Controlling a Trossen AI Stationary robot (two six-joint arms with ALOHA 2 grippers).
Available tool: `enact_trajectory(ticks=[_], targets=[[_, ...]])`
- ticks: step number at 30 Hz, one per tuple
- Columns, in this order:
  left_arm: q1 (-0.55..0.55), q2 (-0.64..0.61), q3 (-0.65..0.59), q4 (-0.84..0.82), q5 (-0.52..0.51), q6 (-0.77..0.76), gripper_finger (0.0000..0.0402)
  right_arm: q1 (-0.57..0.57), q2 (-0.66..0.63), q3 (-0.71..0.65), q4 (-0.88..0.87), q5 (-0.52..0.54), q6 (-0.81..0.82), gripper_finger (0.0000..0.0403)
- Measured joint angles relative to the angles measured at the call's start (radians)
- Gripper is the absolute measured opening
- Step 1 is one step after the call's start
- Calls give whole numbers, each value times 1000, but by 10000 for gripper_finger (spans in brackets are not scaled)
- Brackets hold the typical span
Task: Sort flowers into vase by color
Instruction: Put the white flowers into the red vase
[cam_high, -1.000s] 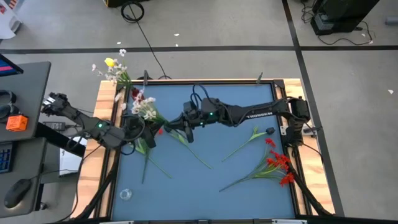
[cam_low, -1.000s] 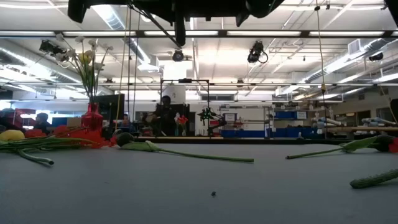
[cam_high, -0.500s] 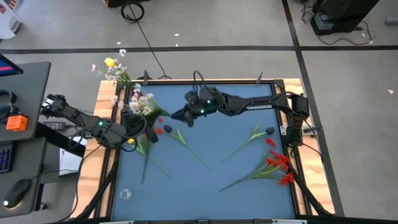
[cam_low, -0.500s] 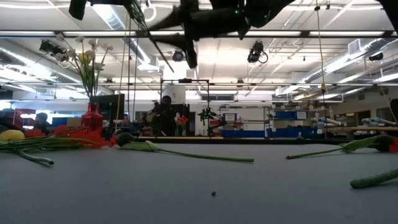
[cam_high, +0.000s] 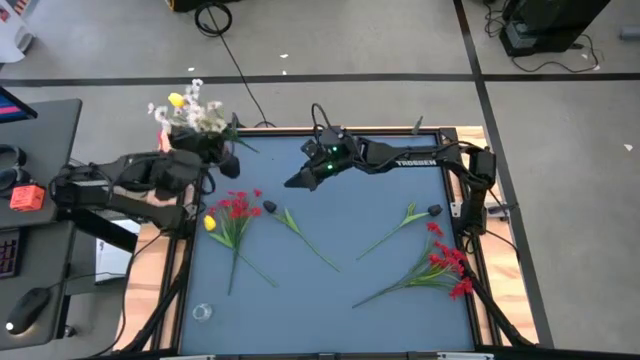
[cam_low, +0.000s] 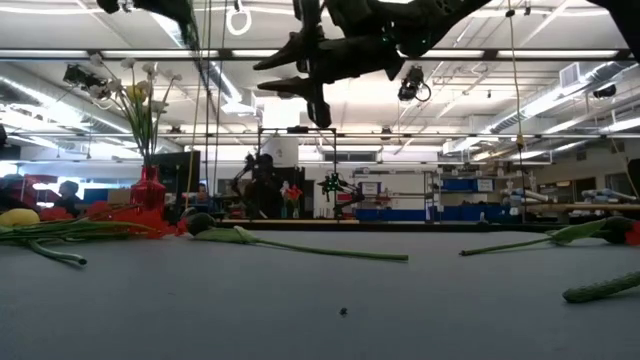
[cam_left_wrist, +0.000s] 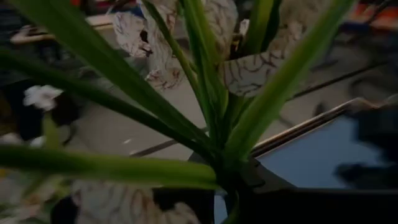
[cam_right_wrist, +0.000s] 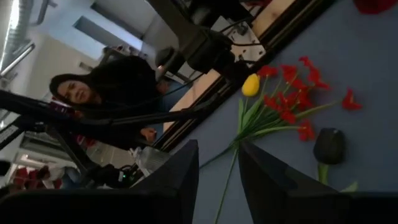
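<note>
The left gripper (cam_high: 218, 152) was shut tight on a white flower (cam_left_wrist: 245, 68), pinching its green stem. It hung over the far left corner of the table (cam_high: 340, 330), with the white blossoms (cam_high: 205, 118) sticking out past the table's far edge. The red vase (cam_low: 148, 187) stood at that same corner, holding a yellow flower (cam_high: 177, 99) and small white ones (cam_low: 128, 70).

The right gripper (cam_high: 300, 180) floated over the far middle of the table. Its two dark fingers (cam_right_wrist: 177, 177) stood apart, with nothing between them.

Near the left edge lay a red bunch (cam_high: 235, 207) with a yellow tulip (cam_high: 210, 223) beside it. Just next to them lay a flower with a dark bud (cam_high: 269, 207), its stem pointing toward the middle. Another dark bud flower (cam_high: 432, 211) lay near the right edge. A big red spray (cam_high: 445, 265) lay toward the near right corner. A person (cam_right_wrist: 106, 87) stood beyond the table's left side.
</note>
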Motion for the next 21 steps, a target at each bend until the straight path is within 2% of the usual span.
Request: enact_trajectory(ticks=[5,9,16,19,21], targets=[[121,23,0,-108,36,-24,12,-23,0,0,-2,-68,-49,122],[207,77,0,-118,39,3,11,-45,0,0,-16,-130,-88,122],[325,172,-1,-120,50,10,11,-91,0,0,-49,-146,-138,122],[396,169,-1,-125,119,-28,12,-115,0,0,-60,-160,-140,122],[441,158,-1,-148,131,-29,13,-133,0,0,-65,-158,-140,122]])
